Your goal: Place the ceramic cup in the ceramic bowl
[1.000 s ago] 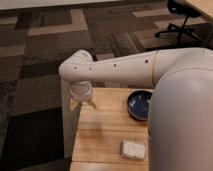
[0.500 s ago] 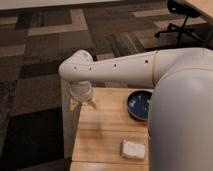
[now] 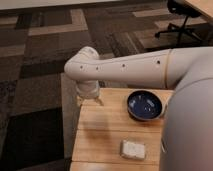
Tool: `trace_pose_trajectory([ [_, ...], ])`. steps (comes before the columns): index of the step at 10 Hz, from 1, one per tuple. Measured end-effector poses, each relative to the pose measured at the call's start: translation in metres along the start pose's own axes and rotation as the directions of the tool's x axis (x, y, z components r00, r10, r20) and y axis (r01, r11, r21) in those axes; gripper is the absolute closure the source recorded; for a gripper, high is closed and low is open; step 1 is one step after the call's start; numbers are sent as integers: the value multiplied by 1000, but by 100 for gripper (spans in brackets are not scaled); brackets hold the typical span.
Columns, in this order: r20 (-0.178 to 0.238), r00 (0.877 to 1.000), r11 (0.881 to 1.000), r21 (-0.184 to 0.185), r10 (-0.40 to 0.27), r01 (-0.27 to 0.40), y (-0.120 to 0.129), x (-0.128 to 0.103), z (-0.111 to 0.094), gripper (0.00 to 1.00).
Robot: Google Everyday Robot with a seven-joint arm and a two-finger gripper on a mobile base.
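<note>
Pincer (image 3: pixel 90 101) hangs pointing down over the counter's (image 3: pixel 107 131) far-left corner, under the bent white arm (image 3: pixel 125 66). Ceramic bowl (image 3: pixel 144 105) sits to its right at the far edge, well apart: round, shallow, glossy dark blue inside with a darker rim. Ceramic cup: can't make it out, and the arm covers the spot above the pincer. Counter is pale wood planks. A flat white rectangular block (image 3: pixel 133 149) lies near the front edge. Pincer open or gripping: cannot tell.

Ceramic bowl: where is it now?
In the camera view, the ceramic bowl sits at the picture's far right of the table, below the arm. The gripper hangs over the far left corner, and the white block lies nearer the camera.
</note>
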Motion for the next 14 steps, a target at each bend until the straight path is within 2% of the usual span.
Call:
trace_pose_trajectory([
  [1, 10, 1000, 1000, -3, 11, -11, -8, -1, -3, 35],
  [2, 20, 1000, 999, -22, 24, -24, -19, 0, -12, 35],
  [4, 36, 996, 996, -43, 76, -74, -73, 0, -32, 35],
  [5, 37, 996, 995, -45, 86, -84, -82, -1, -34, 35],
  [10, 36, 996, 995, -49, 87, -85, -82, 0, -35, 35],
  [11, 38, 994, 994, -46, 98, -96, -89, -4, -34, 35],
  [12, 39, 993, 994, -36, 109, -107, -102, -8, -33, 35],
  [14, 31, 989, 989, -19, 144, -143, -145, -23, -21, 35],
])
